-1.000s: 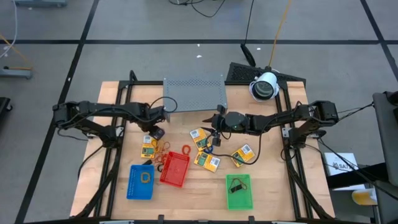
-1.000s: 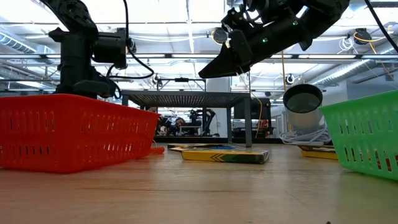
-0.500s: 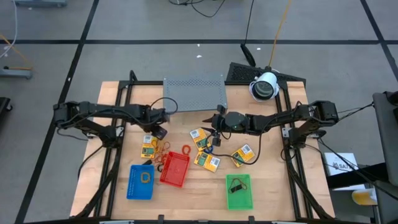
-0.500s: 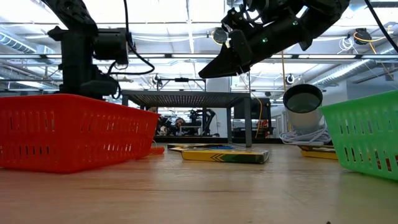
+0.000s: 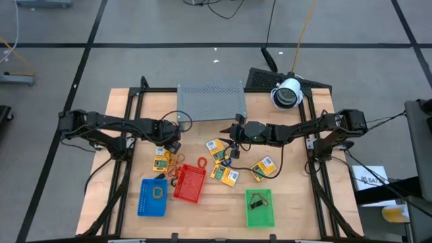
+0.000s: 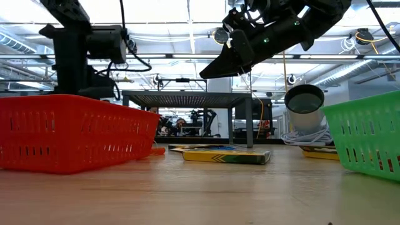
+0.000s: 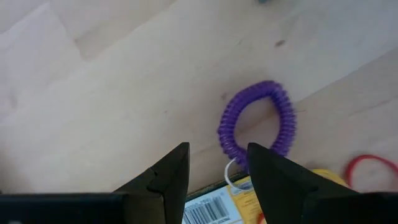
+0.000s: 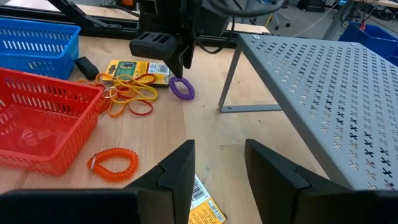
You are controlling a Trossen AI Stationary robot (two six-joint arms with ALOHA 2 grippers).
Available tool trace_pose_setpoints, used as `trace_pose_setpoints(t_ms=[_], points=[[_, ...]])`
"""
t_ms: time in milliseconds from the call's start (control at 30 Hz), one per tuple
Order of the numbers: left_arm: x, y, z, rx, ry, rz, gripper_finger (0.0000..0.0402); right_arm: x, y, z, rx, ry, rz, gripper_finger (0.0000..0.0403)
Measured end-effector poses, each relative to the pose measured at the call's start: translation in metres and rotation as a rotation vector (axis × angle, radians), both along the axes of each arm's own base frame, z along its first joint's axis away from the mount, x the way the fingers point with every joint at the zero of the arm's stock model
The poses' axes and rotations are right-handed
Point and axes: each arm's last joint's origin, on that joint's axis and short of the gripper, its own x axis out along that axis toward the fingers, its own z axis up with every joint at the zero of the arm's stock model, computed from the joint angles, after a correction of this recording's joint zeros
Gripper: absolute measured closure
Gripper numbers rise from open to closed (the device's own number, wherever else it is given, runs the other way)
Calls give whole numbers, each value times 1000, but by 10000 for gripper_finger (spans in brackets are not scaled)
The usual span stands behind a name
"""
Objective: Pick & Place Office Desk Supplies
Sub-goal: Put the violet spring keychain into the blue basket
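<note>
where fingers gape, left hand point(image 7: 217, 171) above purple coil loop point(image 7: 257, 124)

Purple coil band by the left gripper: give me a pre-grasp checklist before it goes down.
1. Left gripper open, nothing between its fingers: ok.
2. Purple coil band lies flat on the table, fully in the left wrist view: ok.
3. Gripper centred over the band: not ok; the band sits ahead and to one side of the gap.
4. Band apart from neighbours: not ok; it touches a white ring and the yellow packet.
5. Right gripper out of the way, open, over the table's middle: ok.
6. Height above the table: already low, a few centimetres.
</note>
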Motion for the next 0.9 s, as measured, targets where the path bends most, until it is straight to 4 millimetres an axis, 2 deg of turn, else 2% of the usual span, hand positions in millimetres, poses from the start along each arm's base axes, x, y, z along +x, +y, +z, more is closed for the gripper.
trace_pose_setpoints(t_ms=[333,800,900], points=[[-1,-12,-25,15,-146,45,234,0,0,0,0,-1,0,271],[-10,-14,-29,2,-75,71,235,0,0,1,2,-8,-1,271],[-11,-14,-29,5,-73,71,258,0,0,1,2,-8,-1,271]])
